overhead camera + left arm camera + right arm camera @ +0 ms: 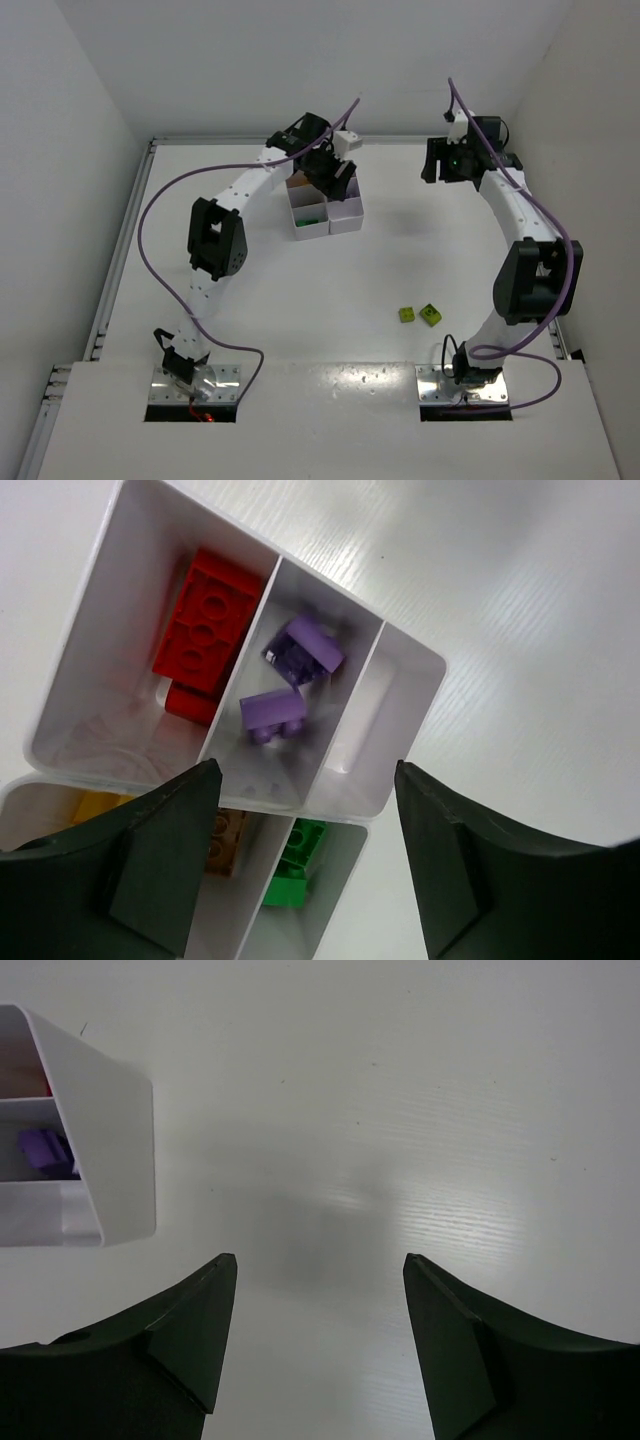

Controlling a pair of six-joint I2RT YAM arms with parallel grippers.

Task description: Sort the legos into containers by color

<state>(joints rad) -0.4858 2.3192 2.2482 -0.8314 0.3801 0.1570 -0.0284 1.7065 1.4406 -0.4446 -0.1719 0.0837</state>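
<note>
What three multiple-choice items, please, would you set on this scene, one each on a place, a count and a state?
1. Where does the left gripper hang?
A. Over the tray.
B. Over its own base.
C. Past the table's edge.

2. How many lime legos lie on the table, outside the tray?
A. None.
B. Two.
C. Five.

3. How do the right gripper's jaws stand?
A. Shut on a red lego.
B. Shut on the tray's wall.
C. Open, holding nothing.

Key:
1 A: its wrist view looks straight down into the tray.
2 B: the top view shows a pair lying well apart from the tray.
3 C: its wrist view shows a wide gap between the jaws, with only bare table in it.
</note>
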